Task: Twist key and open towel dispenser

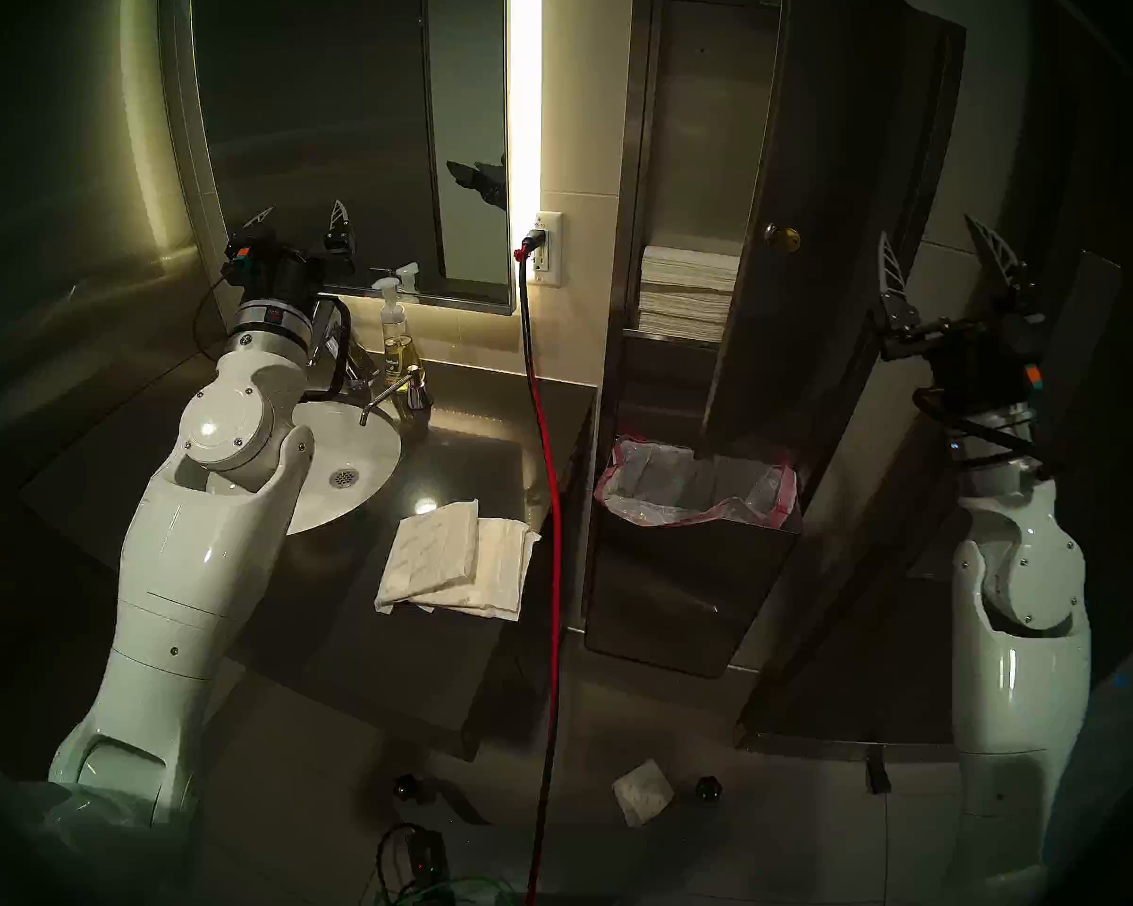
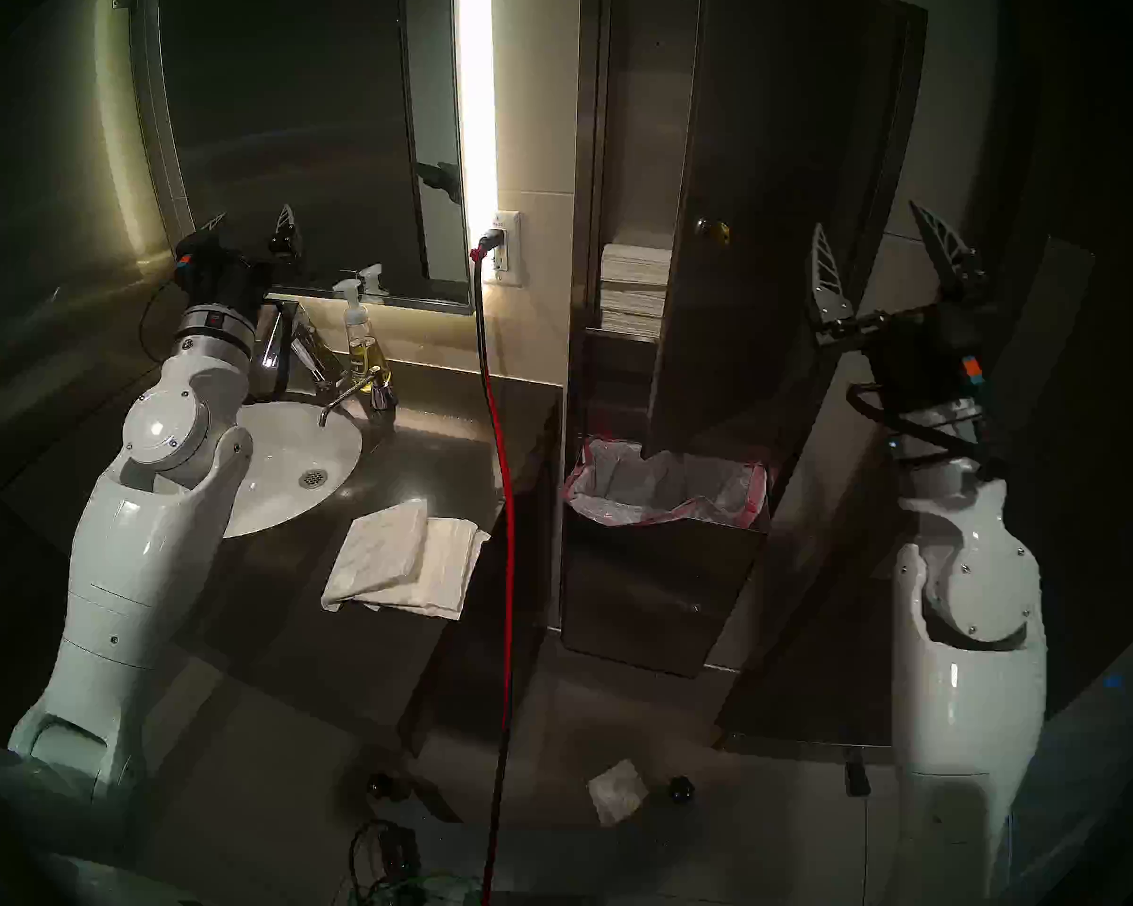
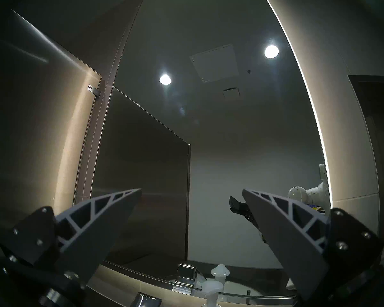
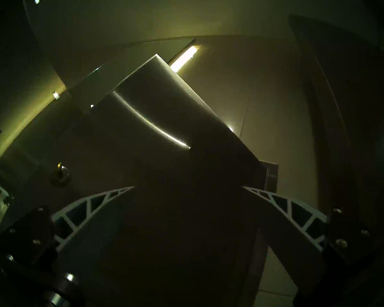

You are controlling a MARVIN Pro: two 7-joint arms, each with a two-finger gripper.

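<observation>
Your towel dispenser (image 1: 695, 166) door (image 1: 832, 198) hangs ajar, key (image 1: 781, 236) in its lock. Right hand (image 1: 936, 247) spread wide, empty, right of the door. Left hand (image 1: 302, 221) splayed, empty, before the mirror (image 1: 315, 120).

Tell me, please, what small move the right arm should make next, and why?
Probably draw the right tool back and stop. The dispenser door already stands swung out, exposing the towel stack, and the key sits in its lock. The tool is open, beside the door's outer edge, gripping nothing.
</observation>
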